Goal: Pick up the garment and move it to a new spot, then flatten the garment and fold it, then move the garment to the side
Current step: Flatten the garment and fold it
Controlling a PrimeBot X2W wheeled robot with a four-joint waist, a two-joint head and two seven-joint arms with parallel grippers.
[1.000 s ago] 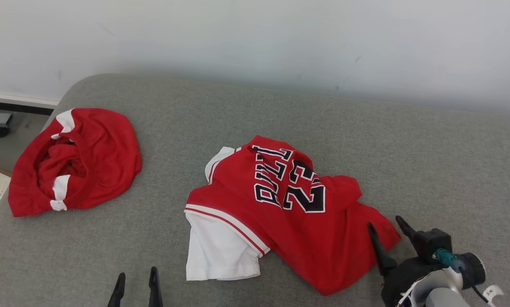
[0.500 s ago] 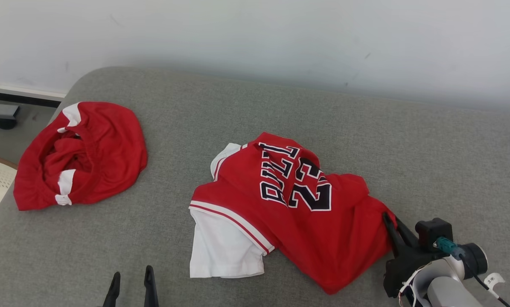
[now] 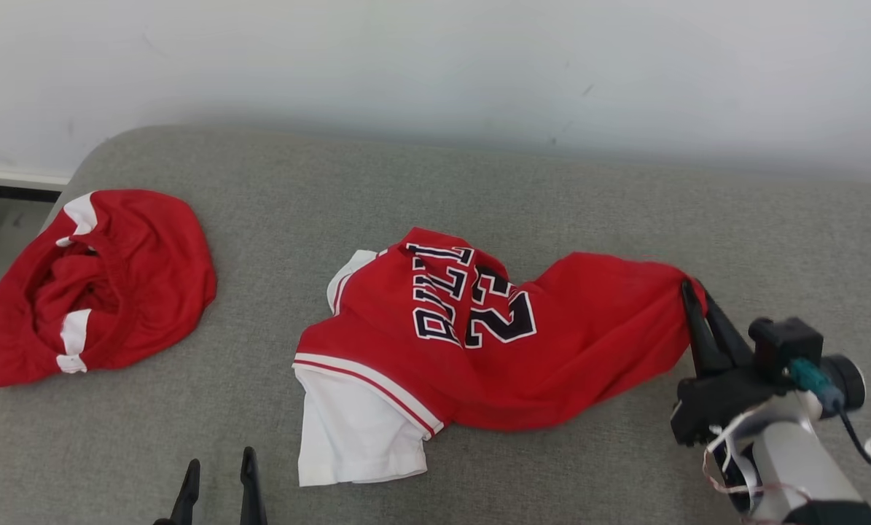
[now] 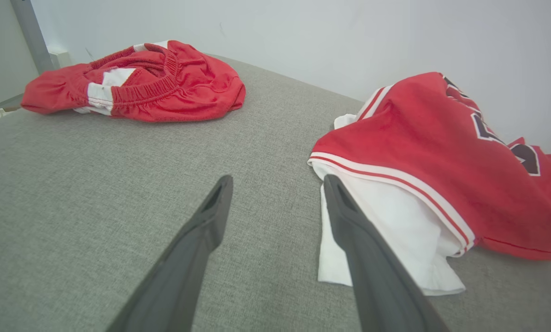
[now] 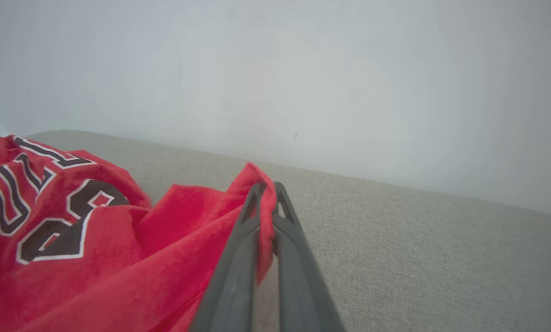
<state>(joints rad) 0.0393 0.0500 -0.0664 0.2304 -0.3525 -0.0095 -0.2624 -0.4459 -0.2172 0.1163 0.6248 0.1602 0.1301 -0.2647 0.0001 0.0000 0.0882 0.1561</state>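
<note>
Right now the red jersey (image 3: 552,343) lies crumpled near the middle of the grey padded surface (image 3: 420,189), with its dark lettering and number facing up. A white part (image 3: 355,437) sticks out from under the striped hem on the side nearest me. The jersey's right-hand edge is drawn out to a point, and that is where my right gripper (image 3: 692,286) has it. In the right wrist view the two dark fingers are pressed together with a fold of the red cloth pinched between them near the tips. My left gripper (image 3: 216,461) sits low at the near edge, jaws parted wide and holding nothing. From the left wrist view one fingertip is just beside the white part, though I cannot tell whether it touches. Well off to the left, apart from the jersey, lies a bundle of red shorts (image 3: 114,284) with white trim and an elastic waistband. Behind the surface rises a plain pale wall (image 3: 435,58).
</note>
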